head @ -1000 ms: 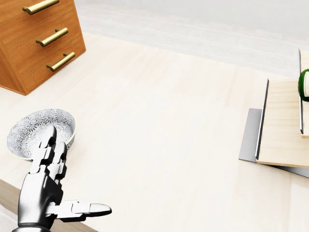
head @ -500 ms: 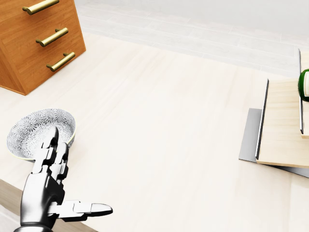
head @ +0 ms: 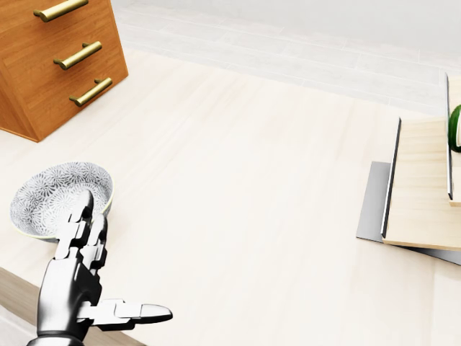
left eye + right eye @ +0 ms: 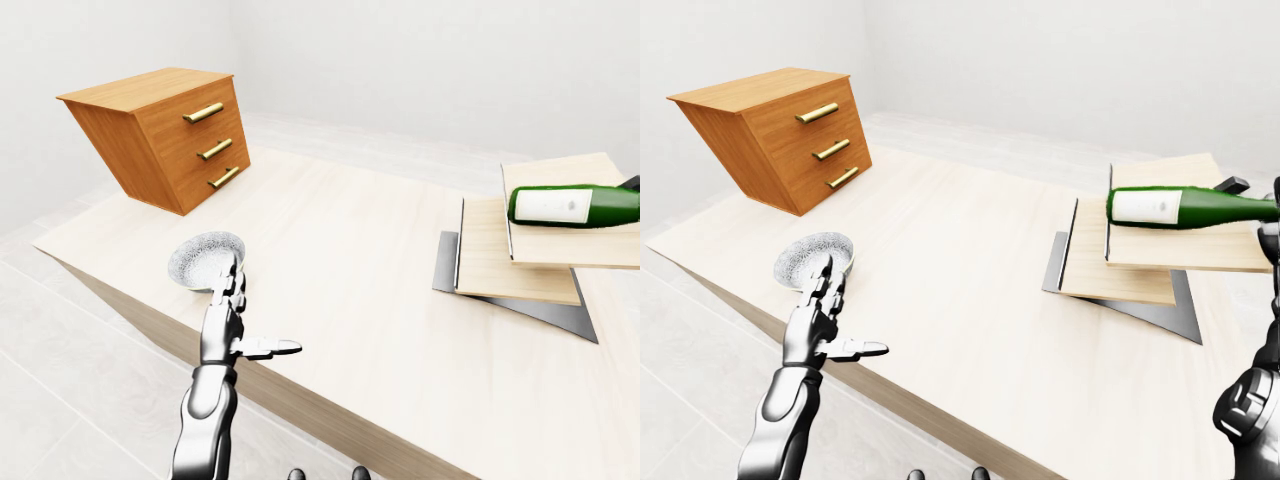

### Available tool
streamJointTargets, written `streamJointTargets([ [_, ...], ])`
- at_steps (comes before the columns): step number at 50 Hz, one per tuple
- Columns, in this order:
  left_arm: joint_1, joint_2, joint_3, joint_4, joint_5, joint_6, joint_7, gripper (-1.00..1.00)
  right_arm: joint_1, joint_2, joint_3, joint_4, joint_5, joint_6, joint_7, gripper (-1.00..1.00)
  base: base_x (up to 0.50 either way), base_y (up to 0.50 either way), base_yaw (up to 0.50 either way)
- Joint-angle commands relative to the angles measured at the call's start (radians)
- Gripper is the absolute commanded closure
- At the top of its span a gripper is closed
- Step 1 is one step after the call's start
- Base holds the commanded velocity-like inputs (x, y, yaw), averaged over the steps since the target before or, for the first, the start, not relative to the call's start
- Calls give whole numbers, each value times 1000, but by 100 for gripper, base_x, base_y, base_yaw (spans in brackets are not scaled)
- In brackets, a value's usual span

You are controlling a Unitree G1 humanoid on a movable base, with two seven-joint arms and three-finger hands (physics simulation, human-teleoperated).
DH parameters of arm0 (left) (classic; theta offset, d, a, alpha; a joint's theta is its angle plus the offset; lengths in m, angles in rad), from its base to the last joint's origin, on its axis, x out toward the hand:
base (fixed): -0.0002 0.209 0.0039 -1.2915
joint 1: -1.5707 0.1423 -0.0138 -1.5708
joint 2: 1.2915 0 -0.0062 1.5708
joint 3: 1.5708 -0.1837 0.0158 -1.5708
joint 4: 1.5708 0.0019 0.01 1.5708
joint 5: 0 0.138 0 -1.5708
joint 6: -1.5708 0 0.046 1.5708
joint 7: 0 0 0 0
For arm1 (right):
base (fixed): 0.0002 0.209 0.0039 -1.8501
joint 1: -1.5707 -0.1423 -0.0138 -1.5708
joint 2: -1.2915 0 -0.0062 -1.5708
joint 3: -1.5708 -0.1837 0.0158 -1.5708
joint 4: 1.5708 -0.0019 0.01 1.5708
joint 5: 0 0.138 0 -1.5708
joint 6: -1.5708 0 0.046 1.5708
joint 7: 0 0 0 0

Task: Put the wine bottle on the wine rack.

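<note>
Since the earlier head view, the green glass wine bottle had slid toward the right edge of that view, leaving only a sliver of green there, while the robot's metallic left hand had crept slightly to the right and the wooden chest, bowl and rack had kept their places, so the camera had not moved. That suggested the bottle was being adjusted on the rack and the task was near its end. In the right-eye view the bottle lay on its side across the upper board of the stepped pale-wood wine rack with grey metal base, white label facing the viewer, neck pointing to the view's right. The robot's dark right hand showed only at the right edge of that view, close to the bottle's neck; whether its fingers gripped the neck or had let go could not be told. The left hand hovered over the near edge of the pale wooden surface, fingers close together and straight, thumb stuck out sideways, holding nothing and touching nothing visible. Just above it in the head view sat a shallow patterned grey-and-white ceramic bowl, near but apart from the fingertips. An orange-brown wooden three-drawer chest with brass handles stood tilted at the upper left, well apart from the rack.
</note>
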Motion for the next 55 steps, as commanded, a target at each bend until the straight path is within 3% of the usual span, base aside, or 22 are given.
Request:
streamJointTargets([
  [1, 0, 0, -4, 9, 1, -7, 1, -100, 248, -34, 1, 12, -20, 0, -17, -100, 0, 0, 0],
  [41, -10, 0, -10, 27, 4, -13, 3, -100, 306, -90, -29, -89, 19, 0, -52, -100, 0, 0, 0],
  [55, -7, 3, -4, 31, 0, -19, 1, -100, 423, -116, -88, -125, 43, 0, -13, -100, 0, 0, 0],
])
